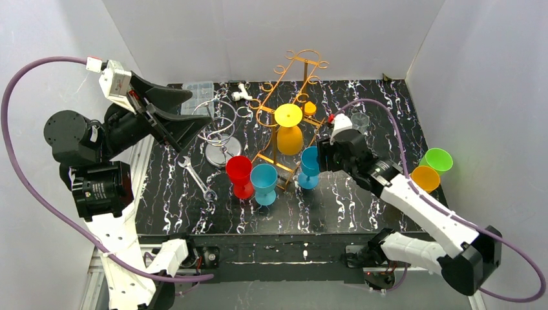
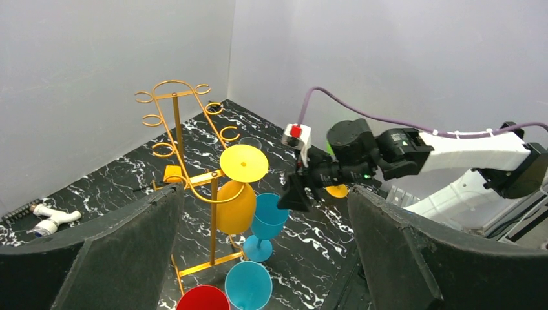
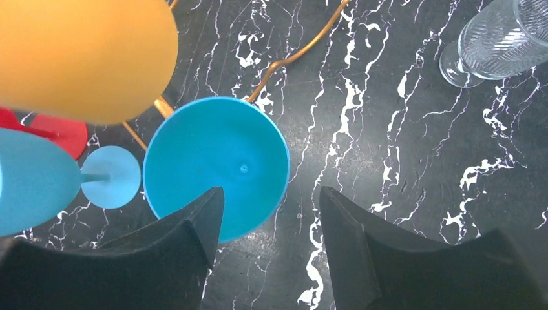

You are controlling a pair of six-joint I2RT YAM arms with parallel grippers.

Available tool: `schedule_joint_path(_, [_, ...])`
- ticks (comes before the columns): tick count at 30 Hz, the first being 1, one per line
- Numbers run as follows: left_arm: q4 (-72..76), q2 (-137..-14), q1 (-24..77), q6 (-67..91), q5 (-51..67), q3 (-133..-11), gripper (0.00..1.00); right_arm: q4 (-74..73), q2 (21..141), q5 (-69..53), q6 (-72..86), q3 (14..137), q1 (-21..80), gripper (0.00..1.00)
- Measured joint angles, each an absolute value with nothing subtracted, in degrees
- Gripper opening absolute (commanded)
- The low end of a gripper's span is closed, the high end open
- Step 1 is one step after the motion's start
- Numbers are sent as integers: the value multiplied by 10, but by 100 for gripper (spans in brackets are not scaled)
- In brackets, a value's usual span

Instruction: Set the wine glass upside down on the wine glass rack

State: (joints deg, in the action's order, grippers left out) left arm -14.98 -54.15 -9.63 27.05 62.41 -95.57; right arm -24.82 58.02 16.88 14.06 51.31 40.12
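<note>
While the left gripper [image 1: 200, 108] hangs well back with its jaws spread wide and nothing between them, the right gripper [image 3: 271, 194] stands beside the upright blue plastic wine glass [image 3: 216, 165] with its jaws partly parted. In the right wrist view one black finger [image 3: 187, 239] overlaps the near rim of the bowl. The other finger [image 3: 368, 252] lies outside the rim, and bare black, white-veined tabletop [image 3: 388, 129] shows between the two. The jaws are not closed on the glass; whether the first finger touches it I cannot tell. Just ahead of these jaws, on the overlapping finger's side, an orange-yellow plastic wine glass [image 1: 290, 137] hangs upside down in the orange wire wine glass rack [image 2: 176, 129], its round foot on top. Farther out on that side stand a lighter blue wine glass [image 1: 263, 175] and a red one [image 1: 240, 169], both upright. Ahead of the outer finger, well apart, sits a clear ribbed glass [image 3: 497, 39]. The rack and the coloured glasses lie far ahead of the left jaws, framed between its fingers.
</note>
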Motion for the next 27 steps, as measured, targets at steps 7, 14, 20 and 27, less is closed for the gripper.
schedule_joint_path(7, [-151,-536,-96,270,637,-953,98,-266,662,171,152,566,395,46])
schedule_joint_path(14, [-157,-535,-96,270,637,-954,98,-292,687,163,164,565,386,29])
schedule_joint_path(20, [-164,-535,-96,281,640,-956,98,-306,686,159,161,567,383,1])
schedule_joint_path(27, [-156,-536,-96,351,647,-956,98,-381,625,191,107,660,382,1])
